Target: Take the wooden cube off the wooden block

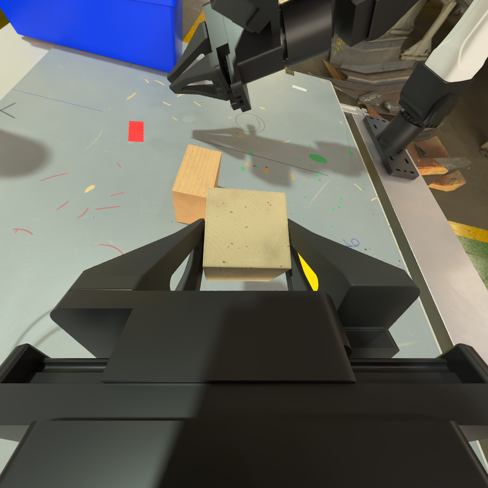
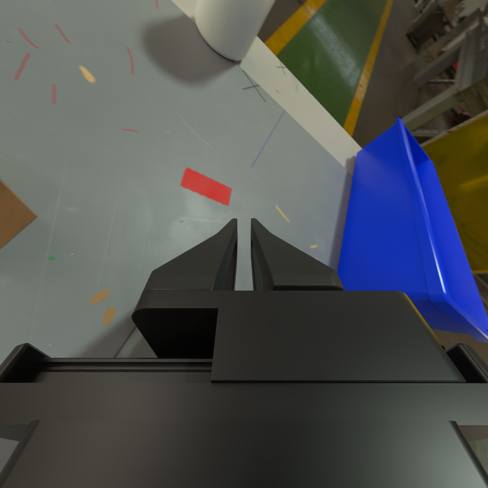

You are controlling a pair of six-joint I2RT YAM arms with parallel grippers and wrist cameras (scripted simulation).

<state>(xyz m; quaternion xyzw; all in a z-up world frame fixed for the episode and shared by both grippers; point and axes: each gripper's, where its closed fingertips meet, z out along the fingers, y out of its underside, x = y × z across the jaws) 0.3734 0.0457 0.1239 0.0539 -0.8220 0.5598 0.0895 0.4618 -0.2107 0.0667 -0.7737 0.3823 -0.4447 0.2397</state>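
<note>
Wooden cube (image 1: 247,229) sits clamped in left gripper (image 1: 247,237), frame centre, above block (image 1: 196,182); right gripper (image 2: 244,221) nearly closed, empty. Weak grip risks dropping it back.

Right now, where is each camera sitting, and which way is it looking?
Left wrist view: sits on the left gripper, looks forward and down at the table; its fingers clamp the wooden cube, wooden block behind, right gripper beyond.
Right wrist view: sits on the right gripper, looks down at bare table; its nearly closed fingers hold nothing.
Both show: the red patch, the blue bin and the wooden block.
</note>
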